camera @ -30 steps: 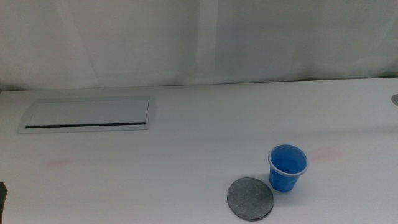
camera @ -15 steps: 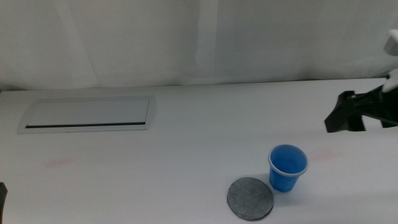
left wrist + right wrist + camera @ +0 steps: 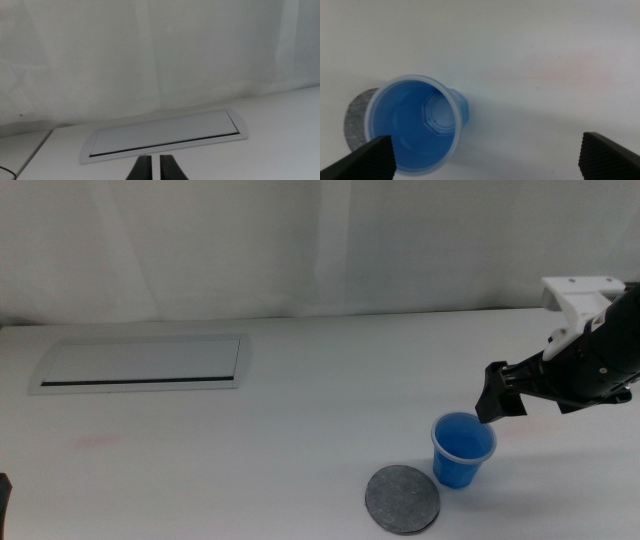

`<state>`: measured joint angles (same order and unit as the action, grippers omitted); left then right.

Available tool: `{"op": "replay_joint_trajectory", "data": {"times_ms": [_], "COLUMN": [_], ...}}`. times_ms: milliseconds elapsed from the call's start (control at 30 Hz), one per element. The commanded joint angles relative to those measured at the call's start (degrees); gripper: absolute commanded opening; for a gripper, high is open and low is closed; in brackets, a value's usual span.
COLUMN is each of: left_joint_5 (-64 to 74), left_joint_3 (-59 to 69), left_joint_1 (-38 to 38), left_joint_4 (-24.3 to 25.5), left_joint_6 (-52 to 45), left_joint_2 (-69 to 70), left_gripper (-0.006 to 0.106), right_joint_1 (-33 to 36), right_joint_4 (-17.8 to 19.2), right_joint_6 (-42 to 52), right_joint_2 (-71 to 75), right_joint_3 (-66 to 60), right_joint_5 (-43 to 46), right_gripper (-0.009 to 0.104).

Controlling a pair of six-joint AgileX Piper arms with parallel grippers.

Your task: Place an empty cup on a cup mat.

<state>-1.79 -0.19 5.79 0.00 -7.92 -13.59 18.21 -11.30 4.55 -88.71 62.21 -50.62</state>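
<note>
The blue cup [image 3: 463,450] stands upright and empty on the white table, just right of the dark grey cup mat [image 3: 402,499], close beside it. My right gripper [image 3: 496,405] hovers just above and right of the cup's rim. In the right wrist view its jaws stand wide open and hold nothing [image 3: 485,150]. The cup [image 3: 415,130] sits near one jaw, not between the two, and the mat [image 3: 356,117] peeks out behind it. My left gripper [image 3: 156,169] waits shut at the table's near left, facing the white panel.
A rectangular white panel [image 3: 140,363] with a dark slot lies flat at the back left; it also shows in the left wrist view [image 3: 165,135]. A white curtain closes off the back. A faint pink smear [image 3: 525,428] marks the table right of the cup.
My right arm has come in from the right and moved left and down, from out of view to just above the cup. Cup and mat have not moved.
</note>
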Motion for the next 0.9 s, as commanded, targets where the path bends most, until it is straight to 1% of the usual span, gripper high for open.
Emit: {"op": "replay_joint_trajectory", "data": {"times_ms": [0,267,600,667,767,800,867], "left_joint_5": [-0.2,-0.2,-0.2,-0.2,-0.2,-0.2,-0.2], "left_joint_3": [2.3,2.3,2.3,2.3,2.3,2.3,2.3], "left_joint_1": [-0.1,-0.1,-0.1,-0.1,-0.1,-0.1,-0.1], "left_joint_4": [-0.3,-0.3,-0.3,-0.3,-0.3,-0.3,-0.3], "left_joint_6": [0.0,0.0,0.0,0.0,0.0,0.0,0.0], "left_joint_2": [0.3,0.3,0.3,0.3,0.3,0.3,0.3], "left_gripper": [-0.003,-0.003,-0.003,-0.003,-0.003,-0.003,-0.003], "right_joint_1": [0.2,0.7,3.5,4.0,4.2,4.2,4.2], "right_joint_4": [0.7,0.8,1.4,1.4,1.3,1.3,1.3], "right_joint_6": [0.0,-0.1,-1.6,-1.6,-1.6,-1.6,-1.6], "right_joint_2": [-1.8,-6.6,-13.0,-13.9,-15.0,-15.2,-15.2], "right_joint_3": [0.5,0.5,0.5,0.5,0.5,0.5,0.5], "right_joint_5": [1.0,3.9,6.8,6.9,6.9,6.9,7.0], "right_gripper": [0.103,0.103,0.103,0.101,0.095,0.091,0.08]}}
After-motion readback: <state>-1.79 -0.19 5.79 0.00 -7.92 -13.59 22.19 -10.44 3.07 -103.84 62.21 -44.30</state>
